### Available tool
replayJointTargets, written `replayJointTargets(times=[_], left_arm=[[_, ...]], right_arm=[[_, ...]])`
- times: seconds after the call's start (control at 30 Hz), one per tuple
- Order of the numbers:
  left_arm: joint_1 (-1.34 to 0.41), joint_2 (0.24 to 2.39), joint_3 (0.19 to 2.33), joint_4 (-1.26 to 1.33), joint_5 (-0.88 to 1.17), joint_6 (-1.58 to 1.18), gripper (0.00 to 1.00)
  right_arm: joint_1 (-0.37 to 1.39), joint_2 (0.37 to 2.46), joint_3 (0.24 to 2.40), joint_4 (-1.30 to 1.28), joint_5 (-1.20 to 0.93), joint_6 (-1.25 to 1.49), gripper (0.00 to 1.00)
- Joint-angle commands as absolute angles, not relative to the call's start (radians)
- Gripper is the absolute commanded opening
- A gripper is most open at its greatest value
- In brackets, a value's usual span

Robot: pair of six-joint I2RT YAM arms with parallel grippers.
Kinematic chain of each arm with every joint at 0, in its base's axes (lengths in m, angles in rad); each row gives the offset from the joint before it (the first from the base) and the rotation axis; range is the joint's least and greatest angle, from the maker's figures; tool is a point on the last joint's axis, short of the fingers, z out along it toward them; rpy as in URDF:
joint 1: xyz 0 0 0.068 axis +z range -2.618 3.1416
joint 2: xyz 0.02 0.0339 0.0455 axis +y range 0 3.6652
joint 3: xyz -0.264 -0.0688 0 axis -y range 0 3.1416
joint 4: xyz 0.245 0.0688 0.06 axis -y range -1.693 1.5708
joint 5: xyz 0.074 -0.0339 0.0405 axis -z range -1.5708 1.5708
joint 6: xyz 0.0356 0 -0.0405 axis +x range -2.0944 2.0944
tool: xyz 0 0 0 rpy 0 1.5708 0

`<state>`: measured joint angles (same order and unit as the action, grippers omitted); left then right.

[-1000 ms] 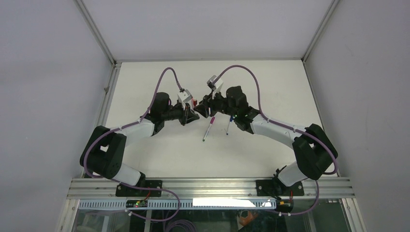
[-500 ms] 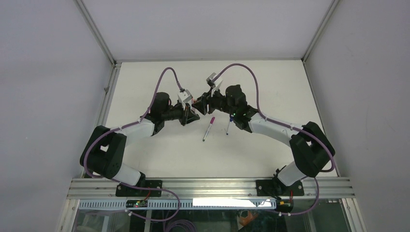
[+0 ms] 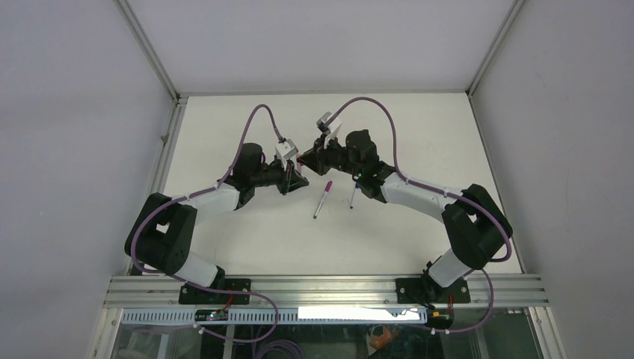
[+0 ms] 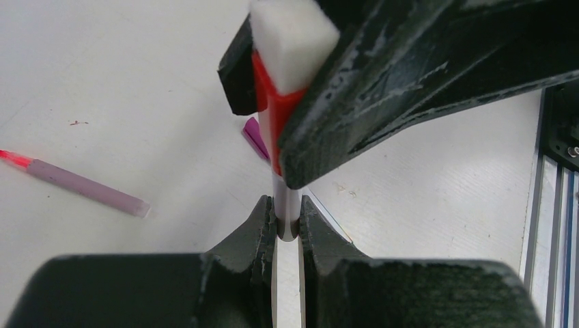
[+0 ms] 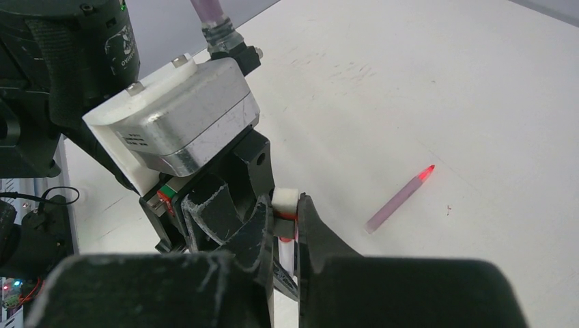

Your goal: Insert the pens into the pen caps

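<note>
The left gripper is pinched on a white pen standing upright at frame centre. The right gripper clamps the white-topped red cap directly above that pen, in line with it. A pinkish pen lies on the table at the left.

We're looking into a robotics lab test cell here, with plain grey panel walls boxing in a bare white tabletop, an aluminium extrusion rail across the near edge, and purple cables looping over the bolted-down left arm and right arm.
</note>
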<state>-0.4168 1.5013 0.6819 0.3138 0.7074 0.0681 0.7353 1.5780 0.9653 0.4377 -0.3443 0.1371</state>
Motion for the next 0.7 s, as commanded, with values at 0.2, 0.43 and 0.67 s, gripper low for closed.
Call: replayJointTargets(times=[0.2, 0.43, 0.67], left_arm=[[-0.414, 1.39, 0.7, 0.355, 0.614, 0.092, 0.0], [-0.416, 1.263, 0.695, 0.376, 0.542, 0.096, 0.0], [-0.416, 1.227, 0.69, 0.402, 0.534, 0.087, 0.0]], right_arm=[[0.736, 1.584, 0.994, 0.414, -0.3, 0.133, 0.0], [0.738, 1.61, 0.97, 0.368, -0.272, 0.166, 0.0], [0.749, 1.632, 0.951, 0.352, -0.267, 0.189, 0.0]])
